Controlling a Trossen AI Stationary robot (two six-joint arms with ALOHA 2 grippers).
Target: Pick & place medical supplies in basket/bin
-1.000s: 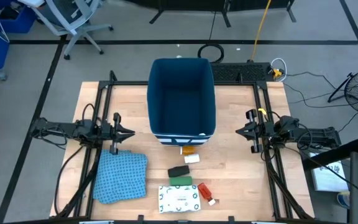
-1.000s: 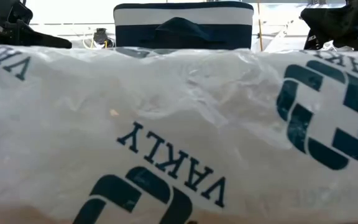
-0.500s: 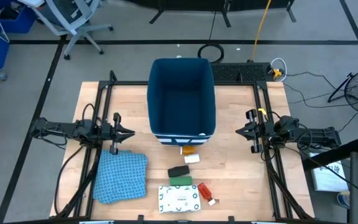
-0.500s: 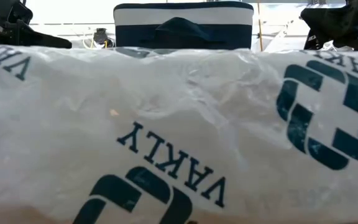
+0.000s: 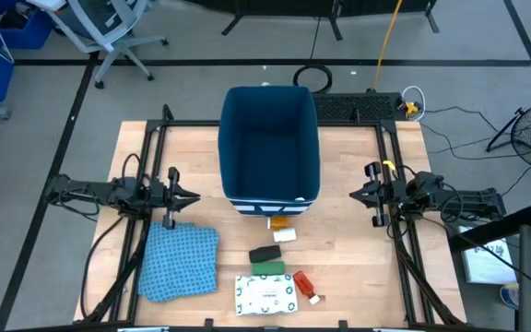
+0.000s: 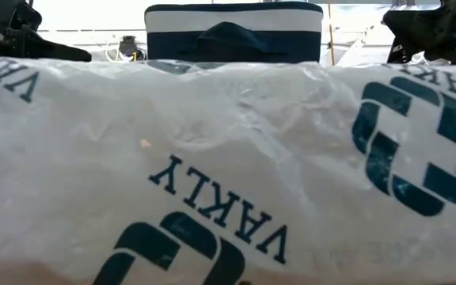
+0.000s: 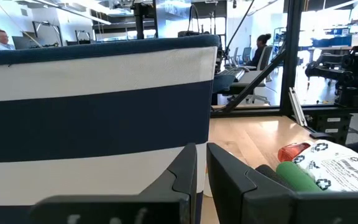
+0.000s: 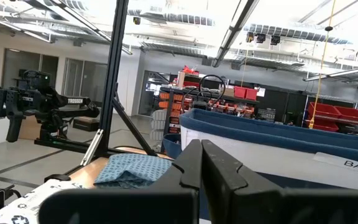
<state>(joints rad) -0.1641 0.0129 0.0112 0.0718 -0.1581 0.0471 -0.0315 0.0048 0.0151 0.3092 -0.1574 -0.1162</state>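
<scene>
I'm seeing the packet (image 6: pixel 228 174) filling the low view, hiding the other supplies and most of the bin (image 5: pixel 271 148) at the desk's (image 5: pixel 358 267) far middle. Left gripper (image 5: pixel 190 196) and right gripper (image 5: pixel 358 195) are parked either side of it, the left slightly open, the right shut, both empty.

Robotics lab: office chair (image 5: pixel 109 32), floor cables, red storage bins (image 8: pixel 331 115).

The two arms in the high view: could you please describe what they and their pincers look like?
Both arms are dark, nearly black, built of slim jointed segments with black cables trailing along them. The left pincer has two thin dark fingers tapering to points. The right pincer looks the same, with a small yellow marking near its wrist. In the wrist views the fingers are matte black and angular.
</scene>
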